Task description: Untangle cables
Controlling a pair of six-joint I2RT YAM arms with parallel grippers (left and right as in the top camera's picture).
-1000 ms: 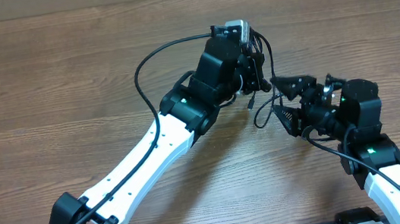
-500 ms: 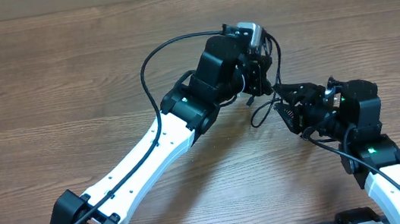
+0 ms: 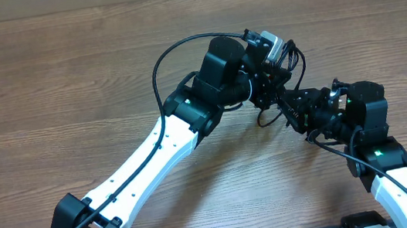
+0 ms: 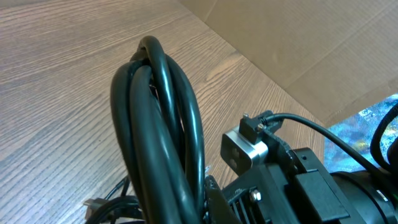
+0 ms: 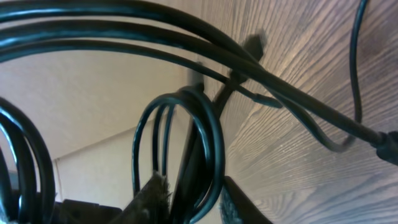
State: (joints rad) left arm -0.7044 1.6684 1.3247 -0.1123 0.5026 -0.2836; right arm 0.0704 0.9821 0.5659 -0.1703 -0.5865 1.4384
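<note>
The cables (image 3: 290,55) are a bunch of thin black cords held above the wooden table between both arms. My left gripper (image 3: 268,84) is shut on the bunch. In the left wrist view the looped cables (image 4: 159,124) rise from between the left gripper's (image 4: 202,203) jaws, and a small plug (image 4: 94,203) hangs low at the left. My right gripper (image 3: 289,104) sits just right of and below the left one. In the right wrist view its fingers (image 5: 152,198) are either side of a cable loop (image 5: 205,124), and the right gripper (image 5: 194,200) is closing on it. More strands (image 5: 186,38) cross overhead.
A loose cable loop (image 3: 265,120) hangs down toward the wooden table (image 3: 67,84). A cardboard wall (image 4: 298,43) stands along the table's far edge. The left arm's own thicker wire (image 3: 162,61) arcs above its white forearm.
My left gripper has carried the bunch right and a little away from the far edge. The right gripper's jaws are closing on a loop of the cables.
</note>
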